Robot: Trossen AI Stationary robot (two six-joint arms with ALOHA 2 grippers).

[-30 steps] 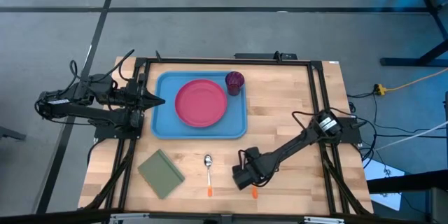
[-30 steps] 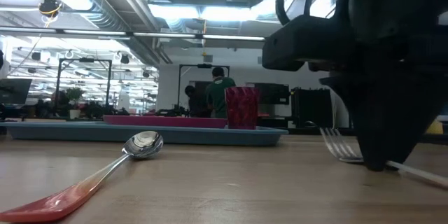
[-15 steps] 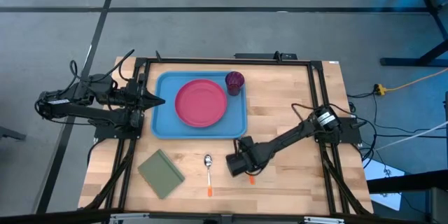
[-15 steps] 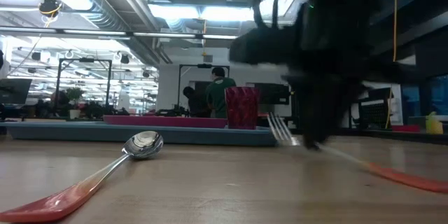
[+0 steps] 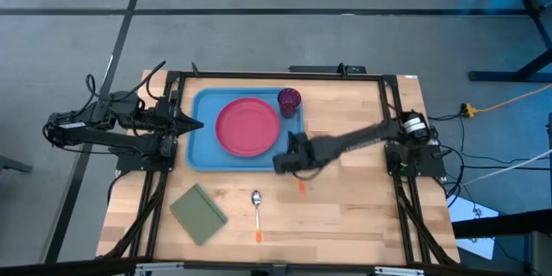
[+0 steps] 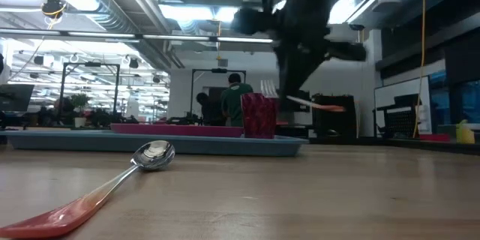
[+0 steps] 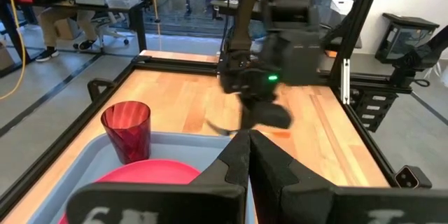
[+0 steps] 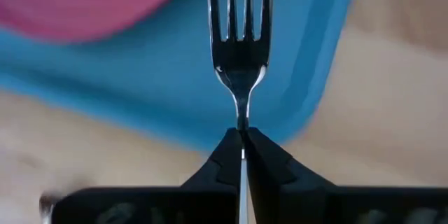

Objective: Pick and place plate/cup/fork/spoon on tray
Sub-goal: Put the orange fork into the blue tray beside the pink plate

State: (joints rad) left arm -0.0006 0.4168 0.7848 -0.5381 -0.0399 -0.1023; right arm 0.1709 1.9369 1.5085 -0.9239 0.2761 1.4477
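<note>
High view first, largest thing down: the light-blue tray (image 5: pixel 200 151) sits at the table's far left-centre with the pink-red plate (image 5: pixel 247 126) inside it and the dark red cup (image 5: pixel 290 100) in its far right corner. My left gripper (image 5: pixel 191 123) waits at the tray's left edge, fingers pressed together on nothing. My right gripper (image 5: pixel 285 163) hangs over the tray's near right corner, clenched on the fork (image 8: pixel 240 45) at its thin neck just behind the tines, which point out over the blue rim; the orange handle trails behind. The spoon (image 5: pixel 256 208) lies on the bare wood, near the olive-green pad (image 5: pixel 198 214). I judge the fork light, stiff and slick; held at so narrow a neck it could pivot, so I should lower it gently onto free tray floor beside the plate.
</note>
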